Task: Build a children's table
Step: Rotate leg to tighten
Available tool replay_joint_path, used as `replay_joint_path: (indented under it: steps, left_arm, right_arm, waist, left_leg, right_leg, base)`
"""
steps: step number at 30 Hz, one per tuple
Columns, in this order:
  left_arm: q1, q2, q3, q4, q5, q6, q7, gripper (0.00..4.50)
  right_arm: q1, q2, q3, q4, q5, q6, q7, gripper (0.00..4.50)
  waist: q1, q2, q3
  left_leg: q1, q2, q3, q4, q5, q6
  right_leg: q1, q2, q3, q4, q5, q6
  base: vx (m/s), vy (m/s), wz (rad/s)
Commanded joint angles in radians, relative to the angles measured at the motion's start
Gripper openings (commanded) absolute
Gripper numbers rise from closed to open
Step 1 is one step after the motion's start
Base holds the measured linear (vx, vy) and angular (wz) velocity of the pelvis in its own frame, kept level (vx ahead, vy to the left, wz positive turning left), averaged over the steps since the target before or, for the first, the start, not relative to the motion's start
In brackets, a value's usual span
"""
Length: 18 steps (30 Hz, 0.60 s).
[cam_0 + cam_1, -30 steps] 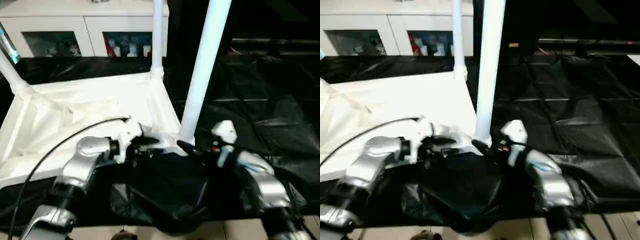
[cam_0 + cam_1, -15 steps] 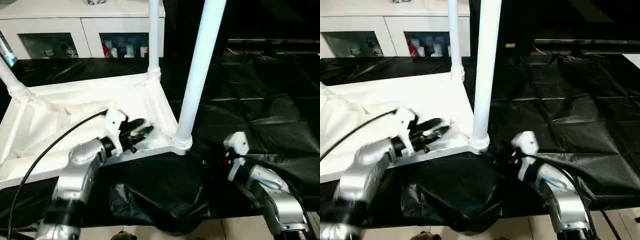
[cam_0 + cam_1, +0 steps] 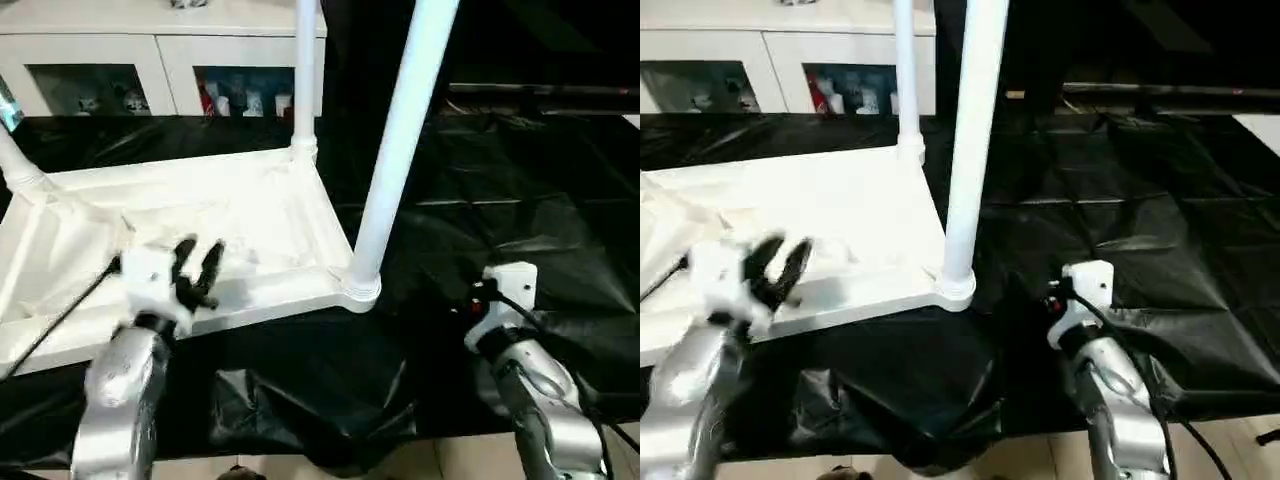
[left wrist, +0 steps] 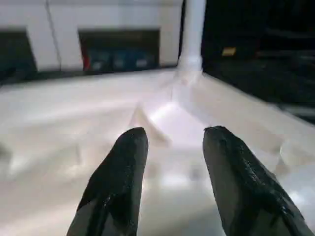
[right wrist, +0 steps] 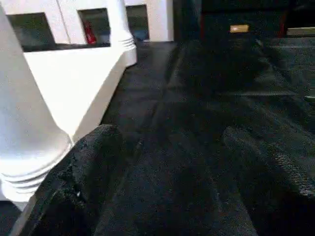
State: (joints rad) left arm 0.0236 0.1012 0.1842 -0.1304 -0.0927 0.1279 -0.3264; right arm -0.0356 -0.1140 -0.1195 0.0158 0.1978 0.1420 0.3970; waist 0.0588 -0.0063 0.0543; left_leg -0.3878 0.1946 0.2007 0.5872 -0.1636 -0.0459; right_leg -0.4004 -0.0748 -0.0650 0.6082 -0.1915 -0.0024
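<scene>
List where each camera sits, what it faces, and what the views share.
Left eye, right eye: on the head, looking down at the upturned tabletop over both silver forearms.
Left wrist: along the open left end effector, over the tabletop's ribbed underside.
Right wrist: along the open right end effector, beside the near leg.
Shared: the far leg and cabinet.

A staged indoor room: black sheeting, white glass-door cabinet.

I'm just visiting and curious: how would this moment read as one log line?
tabletop: upside down on black sheet | near leg: upright in corner socket | left gripper: open, over tabletop | right gripper: open, empty, beside near leg
</scene>
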Motion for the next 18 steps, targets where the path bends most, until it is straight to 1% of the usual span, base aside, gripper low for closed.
replay_joint_path:
  steps: [1,2,3,4,5,6,7,8,9,10,11,12,13,14,15,16,17,18]
  left_arm:
    - [-0.002,0.0,-0.015,-0.03,0.006,0.02,0.023,2.12]
    - [-0.004,-0.002,-0.026,-0.041,0.025,0.03,0.043,2.12]
    - [-0.001,-0.017,-0.041,-0.087,0.04,0.06,0.078,2.12]
    - [-0.001,-0.017,-0.041,-0.087,0.04,0.06,0.078,2.12]
    - [0.012,-0.025,-0.052,-0.122,0.038,0.082,0.087,2.12]
    - [0.012,-0.025,-0.052,-0.122,0.038,0.082,0.087,2.12]
    - [0.02,-0.025,-0.057,-0.134,0.036,0.089,0.087,2.12]
    - [0.031,-0.038,-0.051,-0.144,0.028,0.093,0.096,2.12]
    - [0.037,-0.054,-0.037,-0.137,0.011,0.083,0.104,2.12]
    - [0.035,-0.057,-0.033,-0.129,0.008,0.08,0.105,2.12]
    - [0.028,-0.058,-0.031,-0.11,0.009,0.065,0.11,2.12]
    - [0.019,-0.059,-0.028,-0.095,0.007,0.048,0.114,2.12]
    - [0.019,-0.059,-0.028,-0.095,0.007,0.048,0.114,2.12]
    - [-0.006,-0.06,-0.011,-0.066,-0.001,0.036,0.138,2.12]
    - [-0.016,-0.058,-0.002,-0.055,-0.005,0.037,0.147,2.12]
    - [-0.016,-0.058,-0.002,-0.055,-0.005,0.037,0.147,2.12]
    - [-0.026,-0.057,0.012,-0.046,-0.016,0.034,0.152,2.12]
    - [-0.026,-0.059,0.016,-0.046,-0.023,0.03,0.151,2.12]
  right_arm:
    - [-0.016,-0.001,-0.002,0.008,-0.007,-0.003,-0.007,3.73]
    - [-0.029,-0.011,0.007,0.021,-0.01,-0.011,0.005,3.73]
    - [-0.069,-0.028,0.018,0.062,-0.017,-0.026,0.018,3.73]
    - [-0.069,-0.028,0.018,0.062,-0.017,-0.026,0.018,3.73]
    - [-0.101,-0.044,0.02,0.092,-0.024,-0.038,0.026,3.73]
    - [-0.101,-0.044,0.02,0.092,-0.024,-0.038,0.026,3.73]
    - [-0.113,-0.052,0.021,0.101,-0.026,-0.044,0.03,3.73]
    - [-0.128,-0.064,0.019,0.107,-0.033,-0.049,0.032,3.73]
    - [-0.141,-0.069,0.015,0.105,-0.032,-0.051,0.032,3.73]
    - [-0.14,-0.07,0.015,0.102,-0.038,-0.05,0.025,3.73]
    - [-0.128,-0.07,0.017,0.093,-0.047,-0.056,0.016,3.73]
    - [-0.111,-0.062,0.014,0.08,-0.039,-0.054,0.011,3.73]
    - [-0.111,-0.062,0.014,0.08,-0.039,-0.054,0.011,3.73]
    - [-0.065,-0.038,0.011,0.043,-0.02,-0.046,-0.007,3.73]
    - [-0.045,-0.029,0.014,0.025,-0.016,-0.041,-0.014,3.73]
    - [-0.045,-0.029,0.014,0.025,-0.016,-0.041,-0.014,3.73]
    - [-0.021,-0.017,0.023,-0.002,-0.012,-0.037,-0.026,3.73]
    - [-0.014,-0.012,0.024,-0.013,-0.006,-0.034,-0.033,3.73]
  waist:
    - [0.001,0.0,-0.049]
    - [0.001,-0.001,-0.049]
    - [0.004,0.04,-0.049]
    - [-0.001,0.029,-0.05]
    - [0.002,0.04,-0.052]
    - [-0.001,0.029,-0.051]
    - [0.002,0.031,-0.051]
    - [0.0,0.026,-0.052]
    - [-0.003,0.001,-0.054]
    - [0.003,0.013,-0.053]
    - [0.001,0.002,-0.054]
    - [0.001,0.006,-0.056]
    - [0.001,0.007,-0.057]
    - [-0.004,-0.007,-0.057]
    - [-0.001,-0.005,-0.058]
    - [-0.001,-0.005,-0.058]
    - [-0.007,-0.01,-0.058]
    - [-0.008,-0.01,-0.059]
  left_leg:
    - [0.026,0.04,-0.032,-0.079,-0.396,-0.01]
    - [0.025,0.039,-0.032,-0.08,-0.398,-0.009]
    - [0.029,0.04,-0.042,-0.085,-0.444,-0.032]
    - [0.027,0.041,-0.041,-0.086,-0.451,-0.034]
    - [0.022,0.039,-0.044,-0.086,-0.433,-0.031]
    - [0.021,0.039,-0.039,-0.084,-0.422,-0.019]
    - [0.022,0.038,-0.037,-0.082,-0.414,-0.014]
    - [0.023,0.037,-0.033,-0.079,-0.403,-0.006]
    - [0.016,0.036,-0.031,-0.076,-0.365,0.007]
    - [0.018,0.036,-0.031,-0.075,-0.354,0.01]
    - [0.017,0.035,-0.029,-0.072,-0.335,0.015]
    - [0.019,0.036,-0.028,-0.073,-0.323,0.012]
    - [0.018,0.037,-0.03,-0.074,-0.321,0.011]
    - [0.016,0.038,-0.029,-0.076,-0.319,0.01]
    - [0.02,0.039,-0.029,-0.077,-0.318,0.009]
    - [0.02,0.039,-0.029,-0.077,-0.318,0.009]
    - [0.015,0.04,-0.031,-0.08,-0.321,0.008]
    - [0.021,0.041,-0.031,-0.079,-0.328,0.007]
  right_leg:
    - [0.013,-0.061,0.048,-0.111,-0.456,-0.048]
    - [0.013,-0.06,0.048,-0.113,-0.457,-0.046]
    - [0.015,-0.058,0.043,-0.111,-0.423,-0.055]
    - [0.02,-0.056,0.041,-0.111,-0.407,-0.065]
    - [0.028,-0.059,0.041,-0.105,-0.376,-0.077]
    - [0.026,-0.057,0.042,-0.107,-0.359,-0.092]
    - [0.026,-0.058,0.043,-0.107,-0.361,-0.095]
    - [0.024,-0.058,0.046,-0.109,-0.368,-0.099]
    - [0.031,-0.06,0.045,-0.106,-0.379,-0.095]
    - [0.028,-0.062,0.046,-0.105,-0.389,-0.091]
    - [0.026,-0.061,0.047,-0.106,-0.405,-0.079]
    - [0.023,-0.058,0.047,-0.109,-0.394,-0.071]
    - [0.024,-0.057,0.047,-0.108,-0.382,-0.068]
    - [0.026,-0.053,0.046,-0.106,-0.36,-0.062]
    - [0.024,-0.053,0.048,-0.103,-0.34,-0.06]
    - [0.024,-0.053,0.048,-0.103,-0.34,-0.06]
    - [0.029,-0.053,0.046,-0.099,-0.321,-0.068]
    - [0.025,-0.053,0.047,-0.099,-0.317,-0.073]
  base:
    - [0.0,0.0,0.0]
    - [0.0,0.0,0.0]
    - [0.0,0.0,0.0]
    - [0.0,0.0,0.0]
    - [0.0,0.0,0.0]
    - [0.0,0.0,0.0]
    - [0.0,0.0,0.0]
    - [0.0,0.0,0.0]
    - [0.0,0.0,0.0]
    - [0.0,0.0,0.0]
    - [0.0,0.0,0.0]
    - [0.0,0.0,0.0]
    - [0.0,0.0,0.0]
    - [0.0,0.0,0.0]
    - [0.0,0.0,0.0]
    - [0.0,0.0,0.0]
    - [0.0,0.0,0.0]
    - [0.0,0.0,0.0]
